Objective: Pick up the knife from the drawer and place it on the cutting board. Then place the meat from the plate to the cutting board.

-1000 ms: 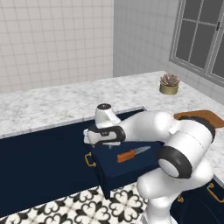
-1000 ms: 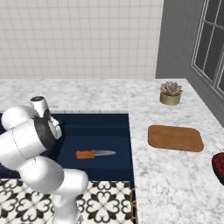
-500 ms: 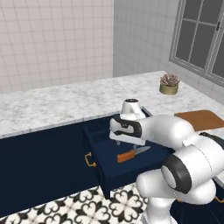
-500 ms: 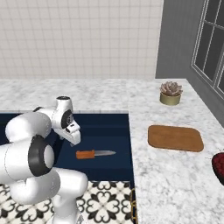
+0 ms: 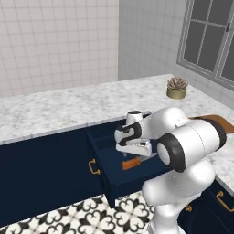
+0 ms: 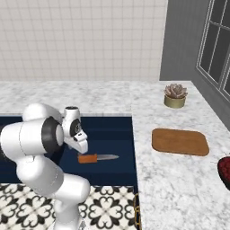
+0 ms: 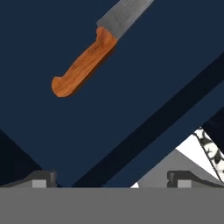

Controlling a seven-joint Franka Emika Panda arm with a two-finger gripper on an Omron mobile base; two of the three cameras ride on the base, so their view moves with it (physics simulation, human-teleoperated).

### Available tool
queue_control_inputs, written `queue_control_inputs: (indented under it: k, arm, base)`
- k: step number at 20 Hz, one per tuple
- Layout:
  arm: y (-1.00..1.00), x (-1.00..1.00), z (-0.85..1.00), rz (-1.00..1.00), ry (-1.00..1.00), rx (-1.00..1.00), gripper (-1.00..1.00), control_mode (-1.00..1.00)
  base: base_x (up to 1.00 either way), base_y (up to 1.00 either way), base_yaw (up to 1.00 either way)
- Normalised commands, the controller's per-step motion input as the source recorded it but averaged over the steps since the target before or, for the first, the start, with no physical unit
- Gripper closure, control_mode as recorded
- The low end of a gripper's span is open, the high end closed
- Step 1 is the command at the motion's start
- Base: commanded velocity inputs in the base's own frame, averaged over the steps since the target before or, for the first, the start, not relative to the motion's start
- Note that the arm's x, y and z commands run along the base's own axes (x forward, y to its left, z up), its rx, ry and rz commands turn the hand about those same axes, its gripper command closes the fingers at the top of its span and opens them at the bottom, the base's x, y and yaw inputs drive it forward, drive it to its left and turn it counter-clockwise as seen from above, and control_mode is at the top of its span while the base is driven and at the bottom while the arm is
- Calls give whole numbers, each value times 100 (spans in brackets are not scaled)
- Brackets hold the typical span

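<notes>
The knife, with an orange handle and a short grey blade, lies flat on the floor of the open navy drawer. My gripper hangs open just above its handle end, holding nothing. In the hand view the knife lies diagonally ahead of my gripper, handle nearer, blade running off the top edge. In the left base view my gripper sits over the knife inside the drawer. The brown cutting board lies bare on the counter to the right. The meat and the plate are out of view.
A small potted succulent stands on the marble counter behind the board. A dark bowl of red fruit sits at the right edge. Patterned floor tiles lie below the drawer front with its brass handle.
The arm has swung to the right from beside the drawer to over it, and the hand has dropped down close above the knife's handle. The knife has not moved.
</notes>
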Motion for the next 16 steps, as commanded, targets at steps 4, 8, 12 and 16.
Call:
queue_control_inputs:
  k: [4,8,12,16]
  arm:
    - [-23,22,-40,-4,-5,0,-100,-100]
    - [-30,38,-40,-8,-10,0,-100,-100]
    - [-6,47,-10,0,0,0,-100,-100]
    - [0,15,-38,0,-2,0,-100,-100]
  base:
    - [0,0,0]
    - [0,0,0]
    - [0,0,0]
    - [0,0,0]
